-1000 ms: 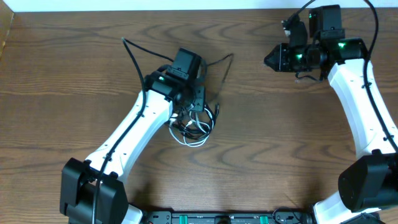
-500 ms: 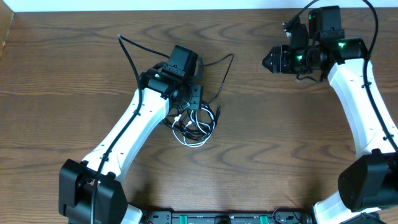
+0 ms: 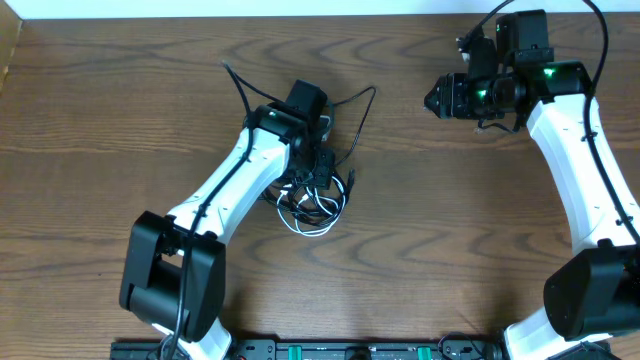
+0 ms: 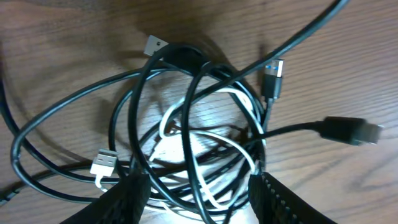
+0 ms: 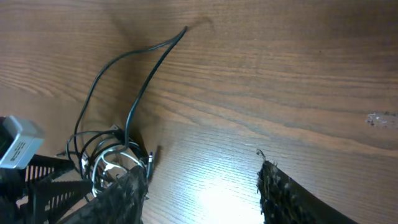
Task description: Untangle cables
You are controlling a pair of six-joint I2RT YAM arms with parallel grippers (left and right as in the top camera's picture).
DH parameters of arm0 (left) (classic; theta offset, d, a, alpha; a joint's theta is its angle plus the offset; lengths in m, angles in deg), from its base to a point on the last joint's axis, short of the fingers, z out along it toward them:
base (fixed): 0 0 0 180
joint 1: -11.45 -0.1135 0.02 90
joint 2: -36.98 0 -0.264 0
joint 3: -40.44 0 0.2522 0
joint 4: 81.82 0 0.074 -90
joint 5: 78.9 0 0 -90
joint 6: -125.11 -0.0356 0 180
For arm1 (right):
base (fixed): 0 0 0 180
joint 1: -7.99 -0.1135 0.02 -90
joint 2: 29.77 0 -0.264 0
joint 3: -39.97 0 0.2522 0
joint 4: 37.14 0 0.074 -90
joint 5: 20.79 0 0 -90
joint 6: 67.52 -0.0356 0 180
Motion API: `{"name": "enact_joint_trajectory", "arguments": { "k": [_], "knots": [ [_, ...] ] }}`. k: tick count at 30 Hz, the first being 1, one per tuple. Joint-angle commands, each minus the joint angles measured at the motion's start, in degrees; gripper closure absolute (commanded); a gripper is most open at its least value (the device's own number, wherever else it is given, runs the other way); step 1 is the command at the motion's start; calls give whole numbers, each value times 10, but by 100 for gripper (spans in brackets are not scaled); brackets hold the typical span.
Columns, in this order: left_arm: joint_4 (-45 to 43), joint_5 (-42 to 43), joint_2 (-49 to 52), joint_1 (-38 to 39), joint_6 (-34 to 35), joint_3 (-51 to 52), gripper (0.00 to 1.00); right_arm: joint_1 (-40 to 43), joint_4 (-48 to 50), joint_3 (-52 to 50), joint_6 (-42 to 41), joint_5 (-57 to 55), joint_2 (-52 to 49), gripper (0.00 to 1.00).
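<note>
A dark wood-grain table (image 3: 100, 120) fills the view. Left of centre, the left gripper (image 4: 198, 180) points down over the tangle, its fingers (image 4: 134, 199) standing apart on either side of the coils, not pinched together. There the black cable (image 4: 186, 62) loops several times around and over the white cable (image 4: 239, 93), with a white plug (image 4: 104, 163) at the left and a black plug (image 4: 348, 129) at the right. One black strand trails toward the upper right. Well apart, near the far right, the right gripper (image 5: 199, 171) hangs with fingers spread, nothing between them.
</note>
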Motion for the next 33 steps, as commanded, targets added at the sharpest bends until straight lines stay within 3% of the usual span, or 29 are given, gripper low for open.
{"name": "enact_joint_trajectory", "arguments": {
  "k": [1,14,24,33],
  "knots": [
    [3,-39,9,-1,-10,-3,45,-1,-1,3,13,-4,0,44],
    [1,-72,44,-1,-13,-2,46,-2,-6,3,13,-4,0,43],
    [-3,-75,60,-2,-12,-2,65,-2,-11,3,13,-4,0,41],
    [3,-74,57,-3,-12,-7,67,-2,-11,3,13,-4,0,39]
  ]
}}
